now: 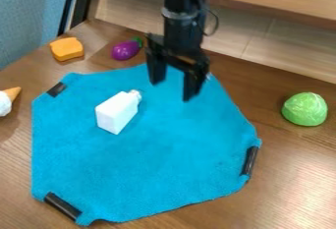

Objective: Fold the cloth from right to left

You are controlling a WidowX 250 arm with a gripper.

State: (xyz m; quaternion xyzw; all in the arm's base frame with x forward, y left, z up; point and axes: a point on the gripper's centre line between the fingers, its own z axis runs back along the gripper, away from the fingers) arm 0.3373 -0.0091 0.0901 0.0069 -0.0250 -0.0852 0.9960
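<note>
End effector (174, 90) over blue cloth (164, 159), fingers wide apart; nothing in its hold

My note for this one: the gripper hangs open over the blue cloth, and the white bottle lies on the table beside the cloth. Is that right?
Not quite. The camera view shows the white bottle on the blue cloth, not beside it. The gripper does hang open over the cloth.
</note>
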